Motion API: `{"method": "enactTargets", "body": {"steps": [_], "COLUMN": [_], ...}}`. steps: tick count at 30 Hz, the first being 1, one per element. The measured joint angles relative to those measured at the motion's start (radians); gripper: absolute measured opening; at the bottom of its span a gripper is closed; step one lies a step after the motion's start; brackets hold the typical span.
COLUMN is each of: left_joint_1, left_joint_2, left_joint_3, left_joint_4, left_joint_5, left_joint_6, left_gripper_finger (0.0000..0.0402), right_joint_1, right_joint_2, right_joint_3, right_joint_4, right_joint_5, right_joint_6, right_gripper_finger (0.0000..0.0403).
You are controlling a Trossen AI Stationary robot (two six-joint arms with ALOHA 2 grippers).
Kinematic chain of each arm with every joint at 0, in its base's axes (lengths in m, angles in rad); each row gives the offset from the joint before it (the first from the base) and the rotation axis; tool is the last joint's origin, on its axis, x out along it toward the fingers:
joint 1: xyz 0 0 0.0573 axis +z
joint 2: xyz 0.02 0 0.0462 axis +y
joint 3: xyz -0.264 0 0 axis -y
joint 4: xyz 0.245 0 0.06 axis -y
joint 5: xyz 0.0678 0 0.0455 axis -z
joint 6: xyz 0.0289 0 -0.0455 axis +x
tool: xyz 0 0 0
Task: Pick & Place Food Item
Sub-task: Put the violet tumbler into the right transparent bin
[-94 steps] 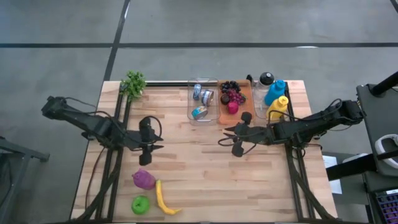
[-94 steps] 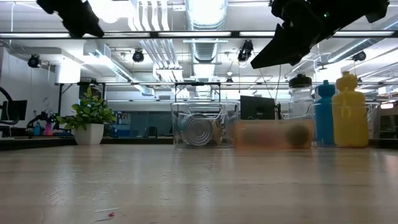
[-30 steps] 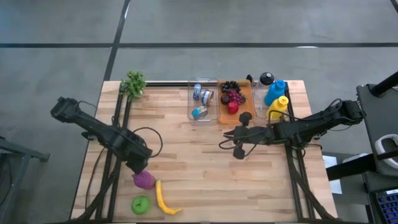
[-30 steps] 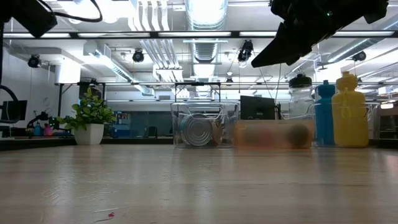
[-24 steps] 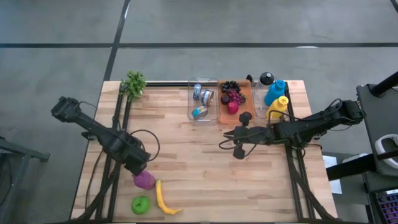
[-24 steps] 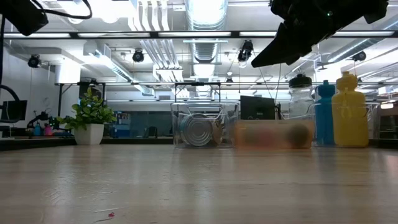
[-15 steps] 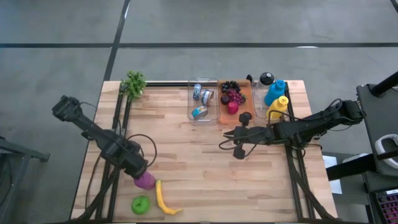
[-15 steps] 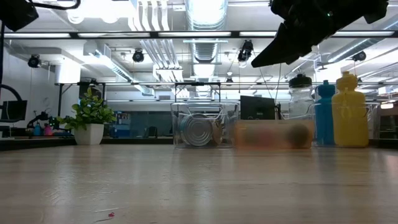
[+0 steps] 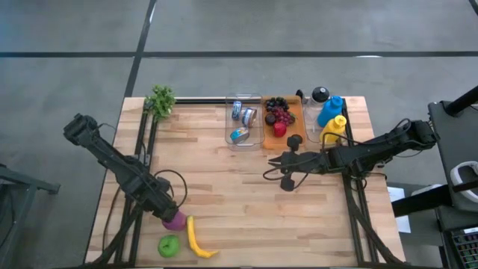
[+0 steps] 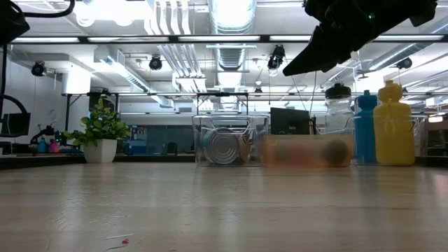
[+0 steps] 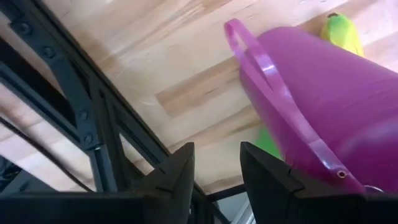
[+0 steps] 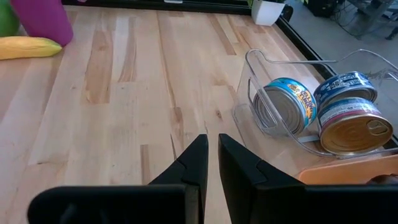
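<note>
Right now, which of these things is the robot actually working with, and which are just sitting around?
In play:
left gripper
purple item, right at that gripper
banana
green fruit

Lying about:
cans in the clear bin
bottles
potted plant
right gripper, waiting mid-table

Both arms are dark, near-black, built of slim tubular links joined by bulkier rounded joint housings. Thin black cables loop loosely out from the left arm [image 9: 112, 161] near its wrist and trail along the right arm [image 9: 373, 152]. The left hand [image 11: 214, 171] ends in two matte black, flat-faced, wedge-shaped fingers. The right hand [image 12: 211, 158] has the same plain black blade-like fingers, with no visible markings.
</note>
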Motion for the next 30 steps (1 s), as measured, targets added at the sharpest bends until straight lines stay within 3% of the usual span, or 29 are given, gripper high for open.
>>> {"method": "enactTargets", "body": {"steps": [19,30], "left_joint_1": [0.0,0.0], "left_joint_2": [-0.043,-0.105], "left_joint_3": [-0.004,-0.002], "left_joint_4": [-0.035,-0.138], "left_joint_5": [-0.035,-0.097], "left_joint_6": [0.025,0.054], "left_gripper_finger": [0.0131,0.013], "right_joint_1": [0.0,0.0], "right_joint_2": [0.0,0.0], "right_joint_3": [0.0,0.0], "right_joint_4": [0.0,0.001], "right_joint_5": [0.0,0.0], "right_joint_6": [0.011,0.018], "right_gripper_finger": [0.0034,0.0034]}}
